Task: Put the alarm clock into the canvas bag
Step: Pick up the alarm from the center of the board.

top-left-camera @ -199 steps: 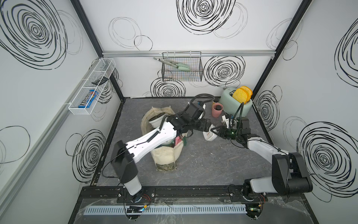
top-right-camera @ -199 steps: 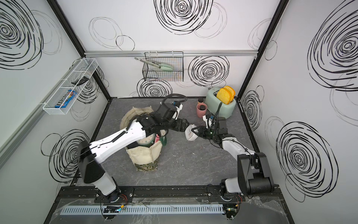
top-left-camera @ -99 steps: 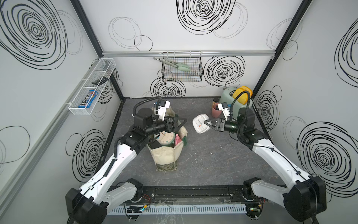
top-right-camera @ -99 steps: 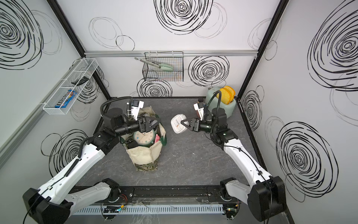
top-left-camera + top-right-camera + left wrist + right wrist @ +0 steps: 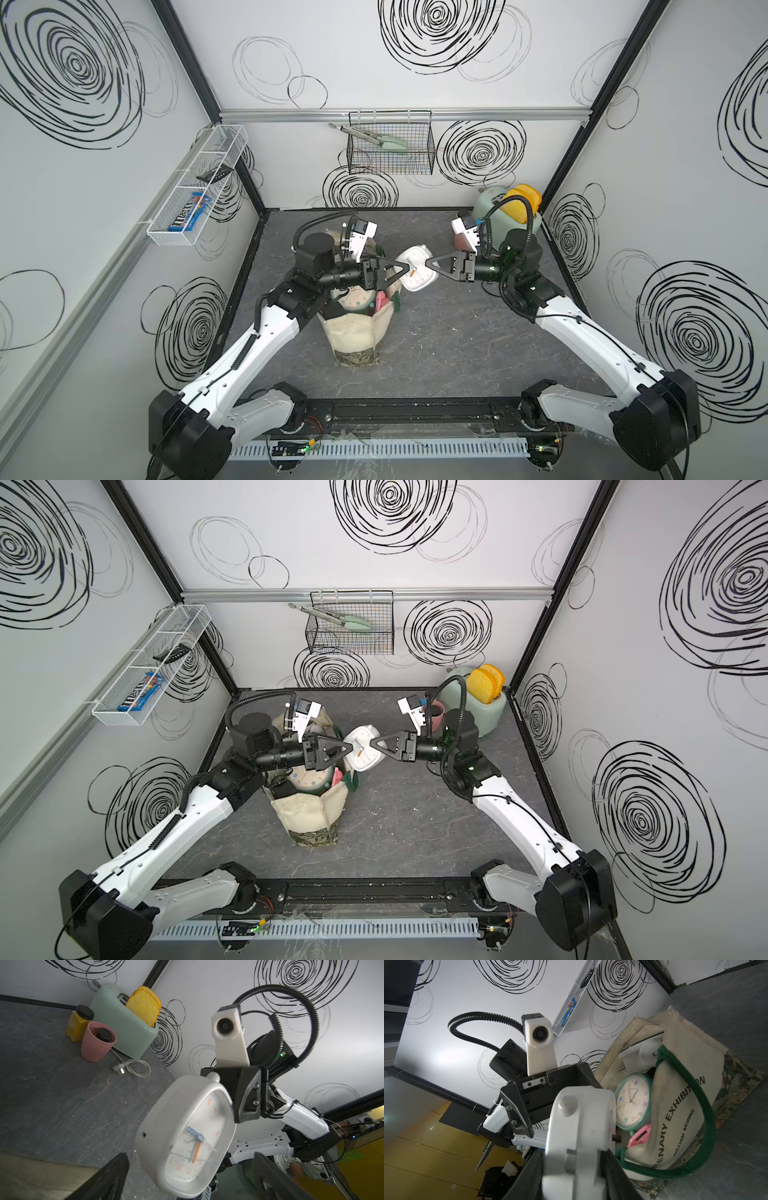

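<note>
The alarm clock (image 5: 419,275) (image 5: 366,752) is white and rounded-square, with orange numerals. It hangs in the air just right of the canvas bag (image 5: 353,332) (image 5: 309,812). My right gripper (image 5: 429,262) (image 5: 372,742) (image 5: 573,1167) is shut on the clock's (image 5: 581,1122) sides. Facing it, my left gripper (image 5: 404,270) (image 5: 351,748) (image 5: 191,1157) stands open over the bag's mouth. Its fingers (image 5: 112,1174) lie either side of the clock's face (image 5: 191,1132) with a gap on both sides. The cream bag (image 5: 679,1105) stands upright with dark green handles.
A teal round clock (image 5: 632,1101), a pink item (image 5: 641,1136) and a white object (image 5: 639,1053) lie inside the bag. At the back right stand a mint toaster (image 5: 124,1028) with bread, a pink cup (image 5: 96,1043), a yellow jar (image 5: 78,1022) and a white cable (image 5: 135,1068). A wire basket (image 5: 390,153) and a wire shelf (image 5: 195,187) hang on the walls.
The right gripper has lifted the clock off the low right side and carried it left to the bag. The left arm has drawn back from its reach across to above the bag.
</note>
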Available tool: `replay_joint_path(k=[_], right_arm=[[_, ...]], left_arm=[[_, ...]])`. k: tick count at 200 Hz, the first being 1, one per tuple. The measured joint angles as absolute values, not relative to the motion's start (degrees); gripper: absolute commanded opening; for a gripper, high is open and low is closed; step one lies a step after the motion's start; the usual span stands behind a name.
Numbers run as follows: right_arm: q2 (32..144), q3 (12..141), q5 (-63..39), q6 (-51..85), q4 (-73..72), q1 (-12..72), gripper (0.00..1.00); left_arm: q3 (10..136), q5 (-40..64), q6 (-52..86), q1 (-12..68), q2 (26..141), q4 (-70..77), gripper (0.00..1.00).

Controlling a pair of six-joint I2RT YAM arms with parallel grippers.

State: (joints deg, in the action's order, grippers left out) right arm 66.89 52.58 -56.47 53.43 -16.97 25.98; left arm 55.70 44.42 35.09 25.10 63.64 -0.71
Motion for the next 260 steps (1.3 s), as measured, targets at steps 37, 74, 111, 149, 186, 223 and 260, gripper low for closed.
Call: replay_joint_path(k=[37, 74, 111, 149, 186, 223, 260], right_arm=[[66.89, 52.58, -57.98, 57.8, -21.21, 26.0, 0.21], [67.55, 52.69, -59.18, 61.36, -24.91, 26.39, 0.2], [68.75, 52.77, -59.81, 63.24, -26.89, 26.94, 0.19], [69.45, 53.01, -60.8, 64.42, -29.41, 26.98, 0.19], [70.81, 54.92, -61.54, 64.64, -29.98, 27.05, 0.57], [73.52, 58.98, -57.12, 55.29, -21.58, 27.77, 0.99], [77.01, 61.95, -51.27, 44.29, -13.08, 28.71, 0.98]], left_arm=[[55.51, 44.84, 34.94, 24.67, 64.1, 0.12, 0.99], [52.69, 48.34, 39.13, 24.29, 64.77, 6.52, 0.88], [51.31, 50.46, 43.88, 24.25, 65.36, 12.73, 0.63], [50.74, 53.01, 48.16, 23.55, 65.43, 17.52, 0.42], [50.68, 52.75, 49.82, 23.0, 64.66, 18.09, 0.21], [50.7, 44.47, 48.49, 21.23, 59.99, 7.38, 0.18], [52.6, 29.41, 41.89, 17.39, 51.09, -12.58, 0.17]])
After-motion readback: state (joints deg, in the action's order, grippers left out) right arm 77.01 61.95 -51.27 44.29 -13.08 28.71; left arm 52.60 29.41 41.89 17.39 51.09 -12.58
